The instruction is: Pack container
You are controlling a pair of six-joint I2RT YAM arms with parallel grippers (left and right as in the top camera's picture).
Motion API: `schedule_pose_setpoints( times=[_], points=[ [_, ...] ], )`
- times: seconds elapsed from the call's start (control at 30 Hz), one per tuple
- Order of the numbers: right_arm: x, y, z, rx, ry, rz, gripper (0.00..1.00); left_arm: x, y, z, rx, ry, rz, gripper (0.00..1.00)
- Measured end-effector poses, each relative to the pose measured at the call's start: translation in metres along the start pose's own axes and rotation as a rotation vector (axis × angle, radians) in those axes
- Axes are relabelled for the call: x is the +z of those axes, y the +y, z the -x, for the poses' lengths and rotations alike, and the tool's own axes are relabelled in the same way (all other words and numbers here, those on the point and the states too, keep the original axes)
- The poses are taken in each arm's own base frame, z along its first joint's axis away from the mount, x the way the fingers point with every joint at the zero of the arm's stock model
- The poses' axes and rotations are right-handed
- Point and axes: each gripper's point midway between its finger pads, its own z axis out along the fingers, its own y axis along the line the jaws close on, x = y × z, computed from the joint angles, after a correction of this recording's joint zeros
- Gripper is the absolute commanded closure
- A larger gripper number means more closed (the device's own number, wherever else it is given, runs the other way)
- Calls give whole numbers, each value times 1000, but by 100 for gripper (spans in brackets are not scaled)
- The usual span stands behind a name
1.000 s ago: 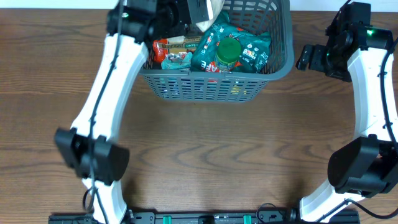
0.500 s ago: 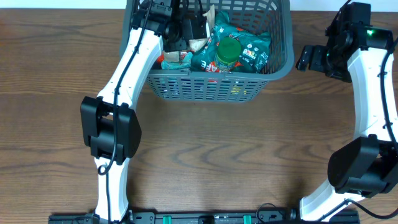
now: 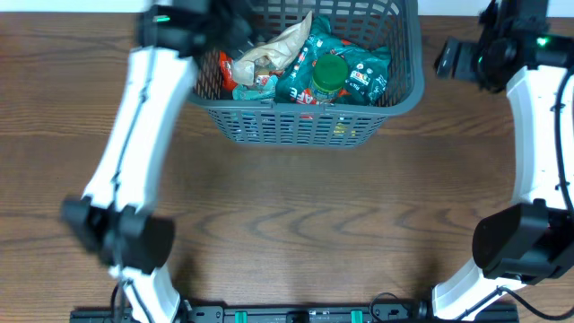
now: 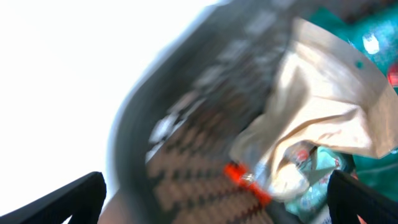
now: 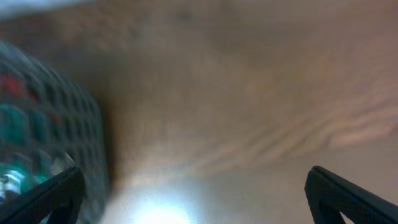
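The dark grey container (image 3: 296, 126) stands at the back middle of the table. Inside it lie a beige pouch (image 3: 278, 49), teal packets (image 3: 363, 72), a green-lidded jar (image 3: 329, 76) and a red packet (image 3: 235, 70). My left gripper (image 4: 214, 205) hovers over the container's left wall, open, with nothing between its fingers; the beige pouch (image 4: 317, 118) lies just beyond it. The left wrist view is blurred. My right gripper (image 3: 448, 58) hangs open over bare table by the container's right wall (image 5: 37, 143).
The left arm (image 3: 143, 117) slants across the table's left side up to the container's left corner. The right arm (image 3: 538, 135) stands along the right edge. Brown wooden table (image 3: 296, 215) spreads in front of the container.
The left gripper has opened and let go of the beige pouch, which now lies in the container. The left arm has swung back to the left. The right gripper has risen slightly.
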Motion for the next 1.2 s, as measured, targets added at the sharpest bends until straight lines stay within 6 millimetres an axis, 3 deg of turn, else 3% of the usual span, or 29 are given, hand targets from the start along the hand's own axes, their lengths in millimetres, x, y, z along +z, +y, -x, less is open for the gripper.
schedule_pose_setpoints(
  times=[0.17, 0.3, 0.4, 0.5, 0.63, 0.73, 0.87, 1.07, 1.2],
  points=[
    [-36, 3, 40, -4, -136, 12, 1, -81, 45, -26, -253, 24, 109, 1],
    [-48, 5, 42, -6, -153, 17, 2, -127, 54, -55, -412, 79, 154, 1],
    [-61, 12, 41, -11, -167, 23, 2, -155, 61, -62, -484, 66, 202, 1],
    [-84, 20, 34, -24, -176, 30, 4, -177, 57, -67, -518, 48, 223, 1],
    [-128, 23, 22, -33, -229, 25, 5, -198, 35, -82, -547, 39, 222, 1],
    [-155, 23, 3, -33, -284, 22, 5, -199, 13, -99, -556, 13, 206, 1],
    [-162, 27, -38, -43, -342, 38, 4, -187, -25, -134, -571, 22, 166, 1],
    [-127, 37, -129, -111, -376, 94, 1, -180, -74, -183, -564, -35, 179, 2],
    [-102, 33, -178, -147, -366, 103, 1, -181, -87, -207, -557, -83, 245, 1]
  ],
)
